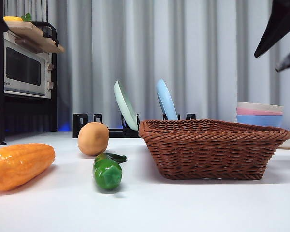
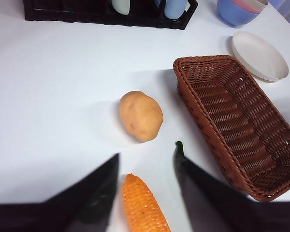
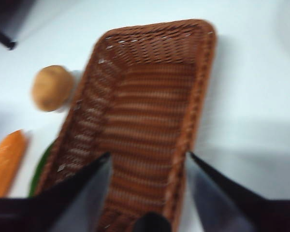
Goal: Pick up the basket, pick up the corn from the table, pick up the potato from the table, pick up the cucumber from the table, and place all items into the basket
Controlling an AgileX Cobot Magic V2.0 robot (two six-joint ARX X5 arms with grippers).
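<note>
Basket [image 1: 210,150] sits lower right of the front view on the desk [image 1: 150,208], empty, light but stiff; its rim suits gripping. Right end effector [image 3: 145,162] hovers above, released.

Your right gripper [image 3: 147,162] hangs high with its two black jaws spread wide apart, holding nothing; your left gripper [image 2: 146,162] also hangs raised, jaws parted and empty
</note>
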